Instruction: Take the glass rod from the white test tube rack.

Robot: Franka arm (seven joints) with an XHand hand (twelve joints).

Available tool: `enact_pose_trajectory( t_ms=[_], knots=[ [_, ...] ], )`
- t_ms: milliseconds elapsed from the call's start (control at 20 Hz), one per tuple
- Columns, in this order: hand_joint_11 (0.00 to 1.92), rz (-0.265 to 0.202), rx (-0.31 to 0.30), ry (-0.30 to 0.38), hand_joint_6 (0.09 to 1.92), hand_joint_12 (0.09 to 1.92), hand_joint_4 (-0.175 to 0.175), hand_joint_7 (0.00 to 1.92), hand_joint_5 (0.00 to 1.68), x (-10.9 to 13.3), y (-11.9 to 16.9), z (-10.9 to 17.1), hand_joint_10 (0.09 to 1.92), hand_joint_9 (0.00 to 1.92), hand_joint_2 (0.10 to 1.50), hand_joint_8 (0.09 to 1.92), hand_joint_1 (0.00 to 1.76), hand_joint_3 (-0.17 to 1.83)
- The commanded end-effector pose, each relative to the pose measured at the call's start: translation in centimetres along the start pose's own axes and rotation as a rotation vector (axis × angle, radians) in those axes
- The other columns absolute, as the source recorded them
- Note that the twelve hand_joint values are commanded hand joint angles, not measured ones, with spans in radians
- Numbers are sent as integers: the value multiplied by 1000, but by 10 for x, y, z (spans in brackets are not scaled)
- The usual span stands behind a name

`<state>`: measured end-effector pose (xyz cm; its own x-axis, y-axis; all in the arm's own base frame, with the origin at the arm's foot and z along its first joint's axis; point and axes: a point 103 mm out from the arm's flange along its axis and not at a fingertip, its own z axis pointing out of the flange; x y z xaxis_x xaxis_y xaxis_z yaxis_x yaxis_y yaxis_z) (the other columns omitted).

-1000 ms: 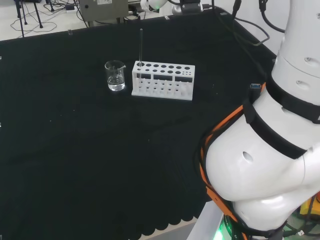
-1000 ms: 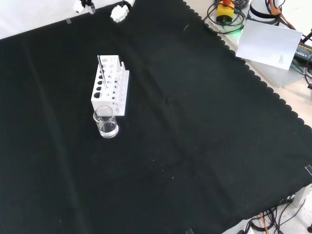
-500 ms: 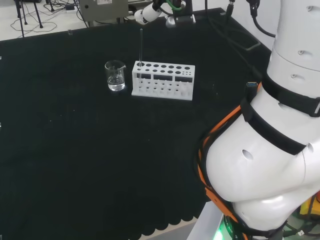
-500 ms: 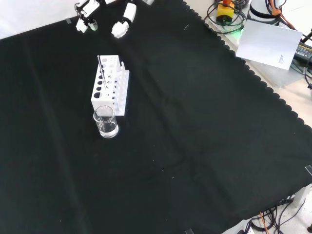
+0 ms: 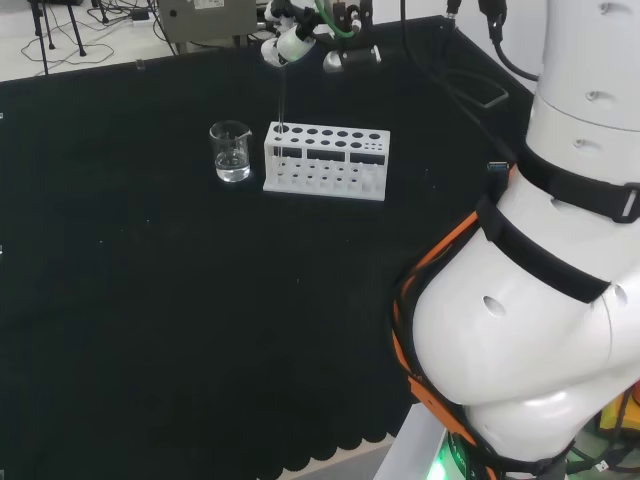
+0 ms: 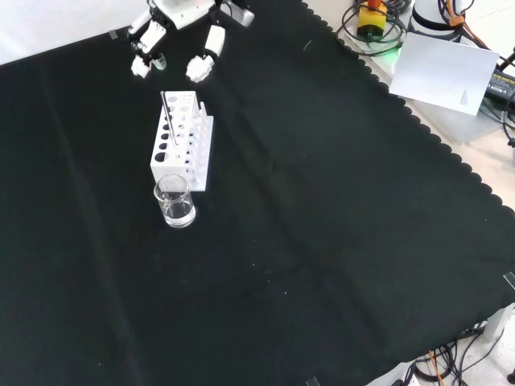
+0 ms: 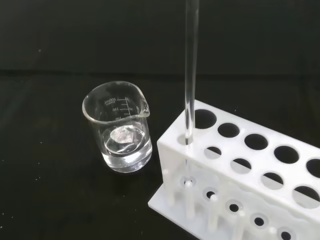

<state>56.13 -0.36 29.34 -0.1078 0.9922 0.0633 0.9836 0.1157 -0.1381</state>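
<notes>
Head view, rack: we find the white test tube rack (image 5: 326, 161) standing on the black cloth of the desk (image 5: 150, 300), toward the far side, its long face turned to the camera.
Head view, rod: the glass rod (image 5: 282, 110) stands upright in the hole at the rack's left end; its top reaches up to the fingertips above it, and we cannot tell from here whether they touch.
Head view, beaker: a clear beaker (image 5: 230, 151) stands just beside the rack's left end, apart from it.
Head view, hand: the hand (image 5: 290, 42) hangs above the rack's left end, at the far edge of the cloth.
Front view, hand: we see the hand (image 6: 179, 24) entering from the top of the view, fingers (image 6: 202, 64) spread wide and pointing down at the cloth, holding nothing; it sits beyond the rack's far end, clear of it.
Front view, rod: the rod (image 6: 166, 118) is seated in the rack (image 6: 182, 145), leaning slightly in this view.
Front view, beaker: the beaker (image 6: 175, 202) stands at the rack's near end.
Wrist view, rod: the rod (image 7: 189, 80) passes through a corner hole of the rack (image 7: 240, 175), its lower tip resting on the base plate.
Wrist view, beaker: the beaker (image 7: 118, 127) holds a shallow layer of clear liquid.
</notes>
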Motion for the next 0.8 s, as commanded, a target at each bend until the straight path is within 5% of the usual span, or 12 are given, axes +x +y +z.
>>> enact_pose_trajectory(
  t_ms=[50,800],
  knots=[
    [235,-26,-23,10,87,1440,-175,630,368,6,20,24,909,843,917,1007,653,497],
    [243,-38,-23,41,87,1432,-175,680,412,-13,39,35,929,901,918,1023,660,495]
  ],
)
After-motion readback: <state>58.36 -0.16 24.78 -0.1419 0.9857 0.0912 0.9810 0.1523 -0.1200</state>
